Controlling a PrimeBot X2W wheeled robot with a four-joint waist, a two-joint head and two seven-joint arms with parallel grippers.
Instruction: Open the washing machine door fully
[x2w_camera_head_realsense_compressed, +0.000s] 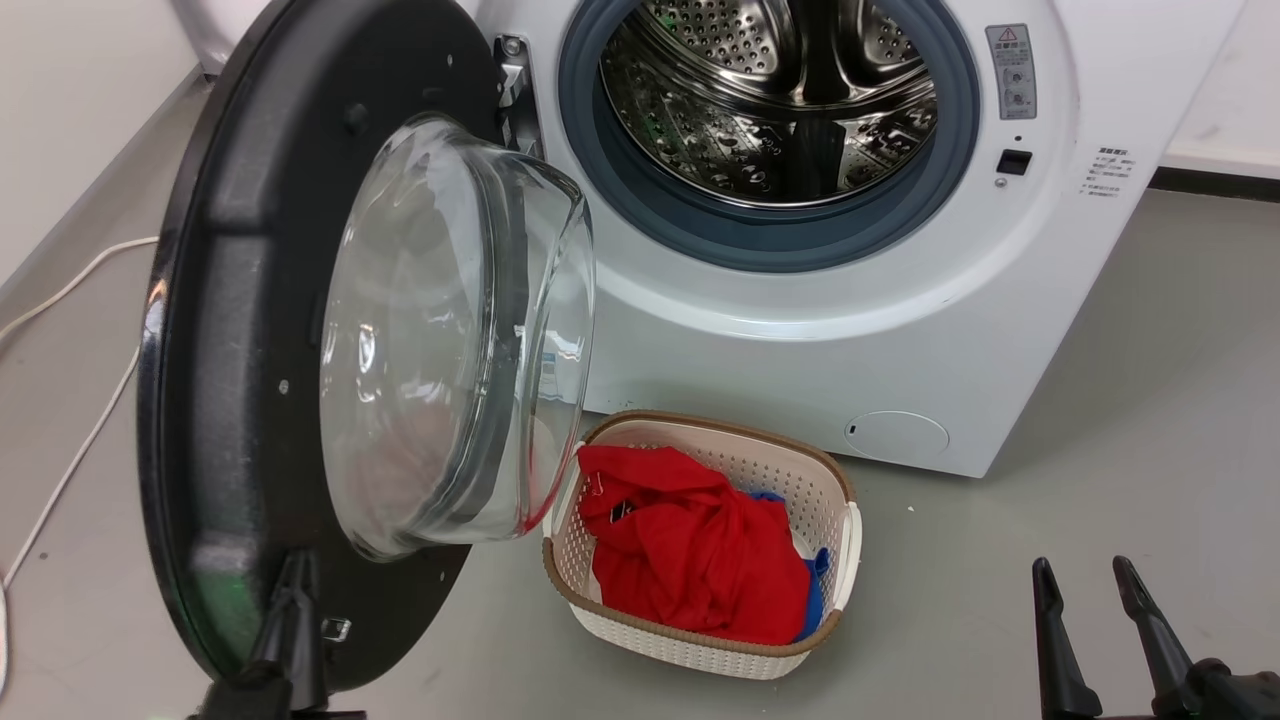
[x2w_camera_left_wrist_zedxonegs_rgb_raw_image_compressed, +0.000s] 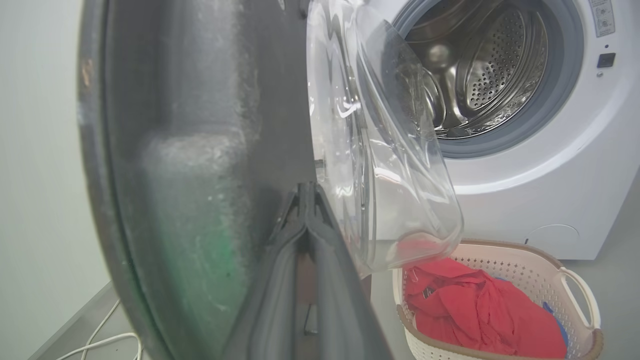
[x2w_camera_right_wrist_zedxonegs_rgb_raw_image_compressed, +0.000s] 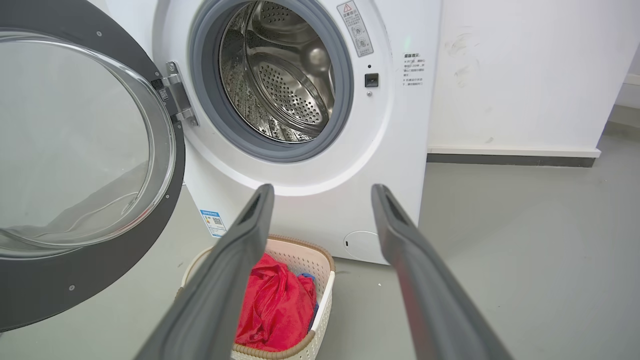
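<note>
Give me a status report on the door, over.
Left end effector shut, tips against inner face of washing machine door. Right end effector open, empty. Door wide open. Laundry basket on floor beside it, not blocking.

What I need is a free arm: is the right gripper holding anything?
No, the right gripper has its fingers spread wide with nothing between them.

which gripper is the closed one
The left gripper: its two fingers meet at the tips, in front of the black inner side of the washing machine door. The right gripper has its fingers wide apart.
</note>
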